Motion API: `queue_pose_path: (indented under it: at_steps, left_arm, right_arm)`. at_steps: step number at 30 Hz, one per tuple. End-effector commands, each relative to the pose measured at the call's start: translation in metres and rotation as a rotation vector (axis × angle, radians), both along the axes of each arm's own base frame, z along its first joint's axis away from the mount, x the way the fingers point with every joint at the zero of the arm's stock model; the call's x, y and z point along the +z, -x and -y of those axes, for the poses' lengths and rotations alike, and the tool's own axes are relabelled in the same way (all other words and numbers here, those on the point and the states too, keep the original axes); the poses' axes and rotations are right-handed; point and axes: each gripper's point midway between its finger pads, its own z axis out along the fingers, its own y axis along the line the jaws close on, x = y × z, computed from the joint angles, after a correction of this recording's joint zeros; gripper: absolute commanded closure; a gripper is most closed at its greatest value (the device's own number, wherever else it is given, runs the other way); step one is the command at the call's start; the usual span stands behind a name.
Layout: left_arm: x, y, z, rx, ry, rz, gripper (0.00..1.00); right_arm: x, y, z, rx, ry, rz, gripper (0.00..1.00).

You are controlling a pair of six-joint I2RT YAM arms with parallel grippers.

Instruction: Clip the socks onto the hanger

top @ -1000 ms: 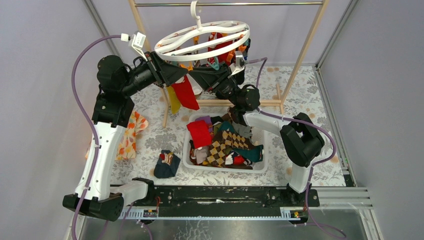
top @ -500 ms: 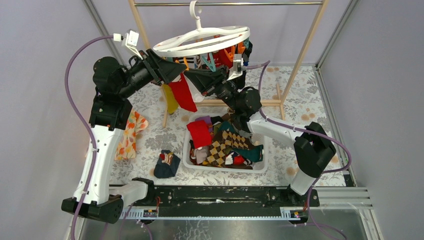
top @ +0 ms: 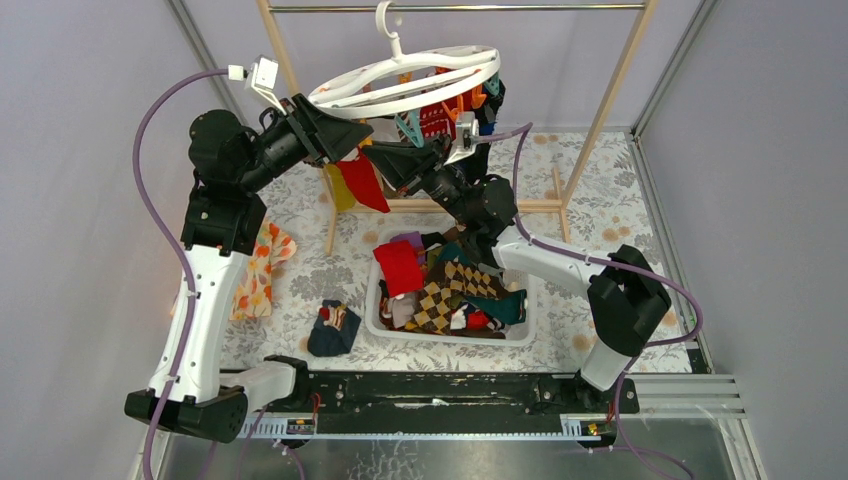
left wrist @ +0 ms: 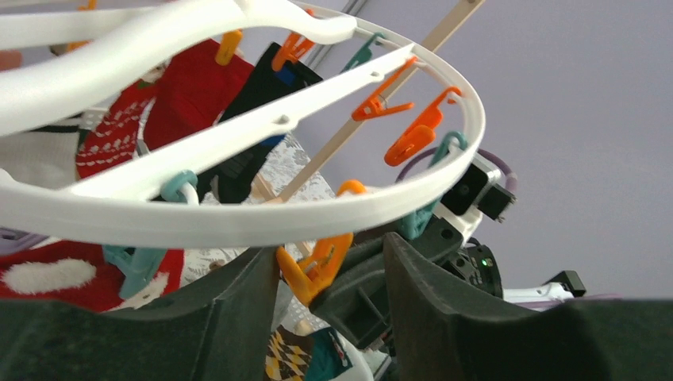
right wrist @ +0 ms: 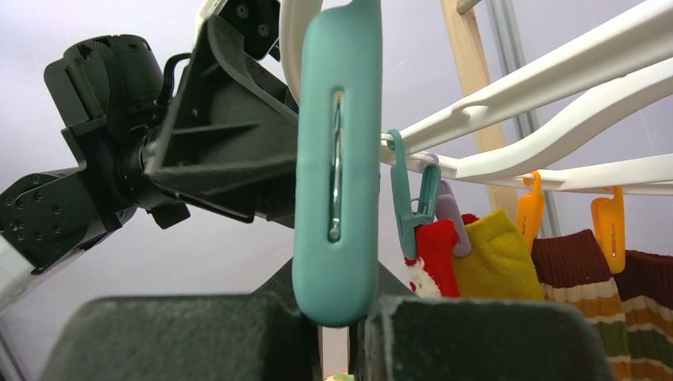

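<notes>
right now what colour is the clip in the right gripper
The clip at its tips is orange, clearest in the left wrist view.

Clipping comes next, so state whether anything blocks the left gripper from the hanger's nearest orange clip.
Nothing visible does: that orange clip hangs from the hanger ring, right in the gap of the open left gripper.

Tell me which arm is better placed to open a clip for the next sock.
Probably right: the right pincer is shut with its tips at the orange clip's lower end. The left pincer stands open around an orange clip, not gripping it.
</notes>
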Motion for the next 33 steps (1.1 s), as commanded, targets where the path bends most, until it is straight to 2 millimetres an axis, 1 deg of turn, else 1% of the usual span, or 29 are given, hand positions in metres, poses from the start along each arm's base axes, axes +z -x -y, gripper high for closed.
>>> queue_pose_path:
  at_steps: [1, 3, 4, 5, 7, 9, 11, 12, 13, 14, 15, 17, 20, 22, 23, 25, 27, 31, 33]
  left_arm:
    - [0.022, -0.015, -0.006, 0.058, 0.020, 0.079, 0.58]
    - [0.017, -0.024, -0.011, 0.097, 0.011, 0.057, 0.74]
    - [0.014, -0.026, -0.012, 0.108, 0.005, 0.044, 0.81]
    - [0.012, -0.027, -0.013, 0.112, 0.002, 0.039, 0.87]
    - [0.010, -0.026, -0.013, 0.117, 0.002, 0.037, 0.95]
    - [0.012, -0.024, -0.013, 0.113, 0.008, 0.041, 0.99]
    - [0.014, -0.021, -0.012, 0.101, 0.012, 0.045, 1.00]
    - [0.013, -0.020, -0.011, 0.094, 0.012, 0.044, 1.00]
    - [0.013, -0.019, -0.010, 0.090, 0.010, 0.044, 1.00]
    - [0.012, -0.018, -0.010, 0.086, 0.008, 0.044, 1.00]
    - [0.012, -0.018, -0.010, 0.084, 0.006, 0.044, 1.00]
    - [0.010, -0.017, -0.010, 0.083, 0.003, 0.041, 1.00]
    - [0.010, -0.016, -0.009, 0.077, 0.006, 0.039, 1.00]
    - [0.011, -0.015, -0.009, 0.072, 0.008, 0.038, 1.00]
    - [0.011, -0.014, -0.008, 0.071, 0.009, 0.037, 1.00]
    - [0.011, -0.013, -0.009, 0.070, 0.008, 0.041, 1.00]
    - [0.011, -0.013, -0.009, 0.071, 0.004, 0.042, 1.00]
    - [0.010, -0.013, -0.008, 0.066, 0.001, 0.037, 1.00]
    - [0.009, -0.013, -0.008, 0.065, 0.001, 0.034, 1.00]
  right_arm:
    - [0.028, 0.013, 0.004, -0.020, -0.019, 0.062, 0.98]
    - [0.025, 0.012, 0.006, -0.039, 0.000, 0.058, 0.91]
    - [0.023, 0.011, 0.009, -0.053, 0.008, 0.053, 0.86]
    - [0.019, 0.011, 0.012, -0.066, 0.018, 0.047, 0.78]
    - [0.008, 0.010, 0.018, -0.103, 0.063, 0.032, 0.60]
    - [-0.010, 0.011, 0.025, -0.142, 0.135, 0.022, 0.42]
    - [-0.031, 0.014, 0.033, -0.172, 0.218, 0.009, 0.28]
    - [-0.044, 0.016, 0.036, -0.179, 0.275, 0.003, 0.20]
    - [-0.063, 0.020, 0.038, -0.178, 0.354, -0.004, 0.14]
    - [-0.077, 0.024, 0.041, -0.173, 0.432, -0.001, 0.08]
    - [-0.092, 0.030, 0.043, -0.157, 0.519, 0.011, 0.04]
    - [-0.126, 0.047, 0.048, -0.087, 0.713, 0.052, 0.02]
    - [-0.172, 0.069, 0.064, 0.011, 0.965, 0.094, 0.05]
    - [-0.191, 0.082, 0.075, 0.065, 1.070, 0.128, 0.09]
    - [-0.199, 0.085, 0.080, 0.078, 1.123, 0.139, 0.11]
    - [-0.212, 0.088, 0.087, 0.095, 1.209, 0.188, 0.15]
    - [-0.221, 0.090, 0.087, 0.098, 1.277, 0.235, 0.16]
    - [-0.239, 0.084, 0.081, 0.062, 1.415, 0.319, 0.21]
    - [-0.239, 0.083, 0.073, 0.050, 1.427, 0.358, 0.21]
